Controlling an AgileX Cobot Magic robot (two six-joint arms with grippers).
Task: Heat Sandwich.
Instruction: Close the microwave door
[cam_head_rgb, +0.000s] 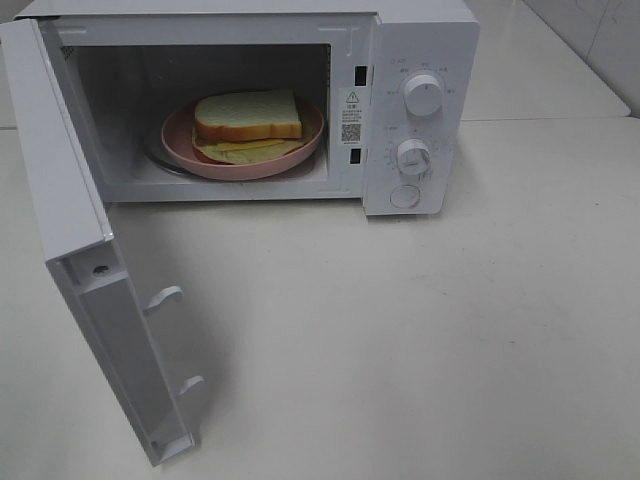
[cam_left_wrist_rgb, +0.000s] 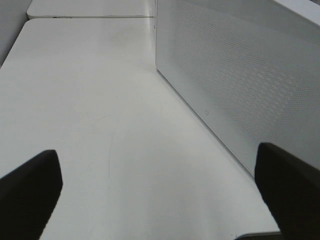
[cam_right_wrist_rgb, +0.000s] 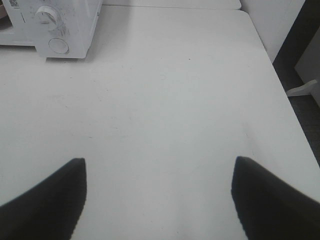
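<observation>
The sandwich (cam_head_rgb: 247, 121) lies on a round pink plate (cam_head_rgb: 178, 137) inside the white microwave (cam_head_rgb: 420, 40), whose door (cam_head_rgb: 75, 250) hangs wide open toward the front left. Neither gripper shows in the exterior high view. In the left wrist view my left gripper (cam_left_wrist_rgb: 157, 187) is open over bare table, with the outer face of the microwave door (cam_left_wrist_rgb: 235, 85) beside it. Seen from the right wrist camera, my right gripper (cam_right_wrist_rgb: 158, 192) is open over bare table, the microwave's dial panel (cam_right_wrist_rgb: 55, 25) far ahead of it. Nothing is between either pair of fingers.
The microwave's control panel carries two dials (cam_head_rgb: 423, 94) and a round button (cam_head_rgb: 405, 197). White table (cam_head_rgb: 400, 330) spreads in front of and right of the microwave. The table's edge (cam_right_wrist_rgb: 285, 95) runs near the right gripper, with dark floor beyond.
</observation>
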